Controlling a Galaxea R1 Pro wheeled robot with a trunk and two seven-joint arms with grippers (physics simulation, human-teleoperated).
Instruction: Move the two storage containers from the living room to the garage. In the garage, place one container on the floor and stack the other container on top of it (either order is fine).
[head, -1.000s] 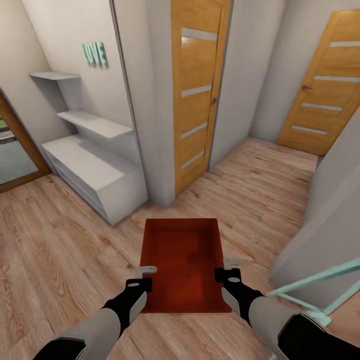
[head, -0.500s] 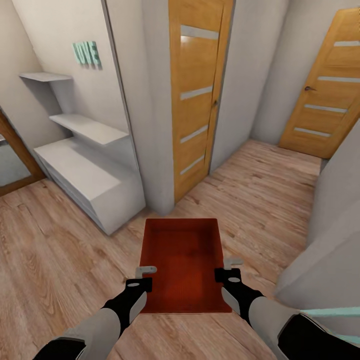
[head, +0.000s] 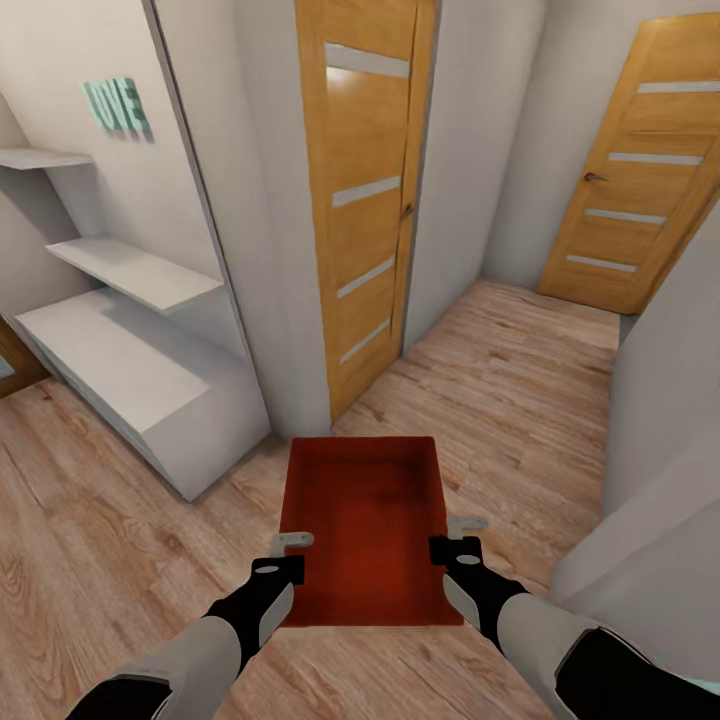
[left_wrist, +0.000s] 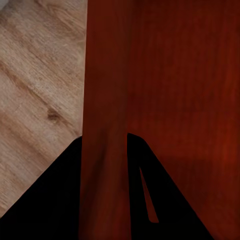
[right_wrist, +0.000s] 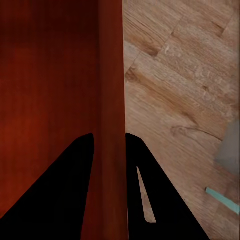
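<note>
Gripping the empty storage container (head: 365, 525), both hands clamp opposite walls.

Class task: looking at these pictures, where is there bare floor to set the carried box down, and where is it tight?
Bare wood floor lies between the storage container and white shelf unit, and ahead toward the far door. It is tight by the near door and right wall.

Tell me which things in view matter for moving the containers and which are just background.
Part of the job:
storage container, one wall in each gripper
left gripper
right gripper

Just background:
white shelves
teal letters on the wall
near oak door
far oak door
wood-plank floor
</note>
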